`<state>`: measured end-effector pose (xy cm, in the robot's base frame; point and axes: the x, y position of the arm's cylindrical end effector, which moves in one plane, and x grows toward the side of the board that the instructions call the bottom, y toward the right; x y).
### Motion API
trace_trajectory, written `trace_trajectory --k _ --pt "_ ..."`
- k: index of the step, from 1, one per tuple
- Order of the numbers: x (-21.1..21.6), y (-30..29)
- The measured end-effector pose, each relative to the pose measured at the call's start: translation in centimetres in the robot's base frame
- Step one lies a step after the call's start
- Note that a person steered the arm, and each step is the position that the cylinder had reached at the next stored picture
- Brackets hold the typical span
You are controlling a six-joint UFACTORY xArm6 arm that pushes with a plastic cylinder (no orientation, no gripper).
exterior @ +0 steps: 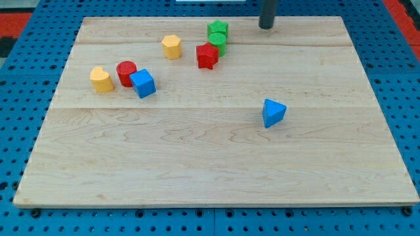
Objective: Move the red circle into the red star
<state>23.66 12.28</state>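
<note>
Now my tip (266,27) top edge (red circle (126,72) well left).

The small red circular block (126,73), a short upright cylinder, is sitting toward the view's upper left of the board, touching a blue cube on its right side. The small red star-shaped block (207,56) is lying flat well apart toward the view's right, near the view's top.

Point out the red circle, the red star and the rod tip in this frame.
red circle (126,71): camera view, on its top face.
red star (207,54): camera view, on its top face.
my tip (266,27): camera view, on the rod's lower end, near the view's top.
</note>
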Motion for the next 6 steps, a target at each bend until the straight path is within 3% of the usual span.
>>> trace_trajectory --k 1,3,6 --pt "4.9 -0.5" --pt "5.7 -7.8" --pt "6.0 -8.1"
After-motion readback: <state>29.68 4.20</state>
